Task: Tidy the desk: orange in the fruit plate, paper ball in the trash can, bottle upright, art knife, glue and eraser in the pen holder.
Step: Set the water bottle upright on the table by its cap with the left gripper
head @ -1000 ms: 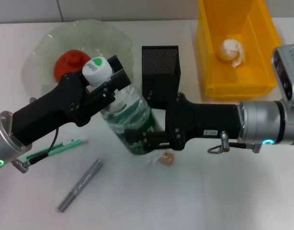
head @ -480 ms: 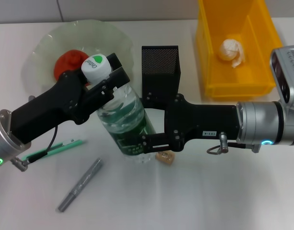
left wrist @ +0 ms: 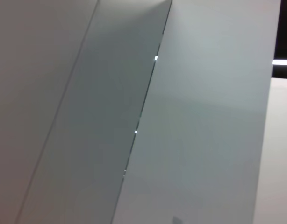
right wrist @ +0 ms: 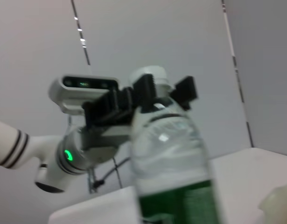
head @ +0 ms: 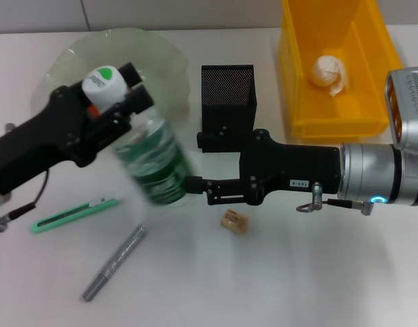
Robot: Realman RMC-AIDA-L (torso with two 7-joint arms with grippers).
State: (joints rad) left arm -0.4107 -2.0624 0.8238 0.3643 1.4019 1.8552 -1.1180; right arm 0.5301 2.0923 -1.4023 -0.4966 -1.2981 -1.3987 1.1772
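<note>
We have the left gripper (head: 114,102) clamped on the neck of the bottle (head: 149,170), just under its white cap (head: 102,82), with the bottle about upright; in the right wrist view the same jaws sit either side of the neck. The right gripper (head: 195,185) is open beside the bottle's lower end, at the label, and no longer holds it. We judge the step in hand to be carrying the upright bottle away to the left. Next we think the base must be set flat on bare table, clear of the pen holder (head: 227,102) just behind and the fruit plate (head: 161,54) beside it, before the left gripper lets go. The paper ball (head: 329,72) lies in the yellow trash can (head: 297,102). The art knife (head: 74,215), the grey glue stick (head: 114,263) and the eraser (head: 233,221) lie on the table, not yet in the holder. The orange is hidden behind the left arm.
</note>
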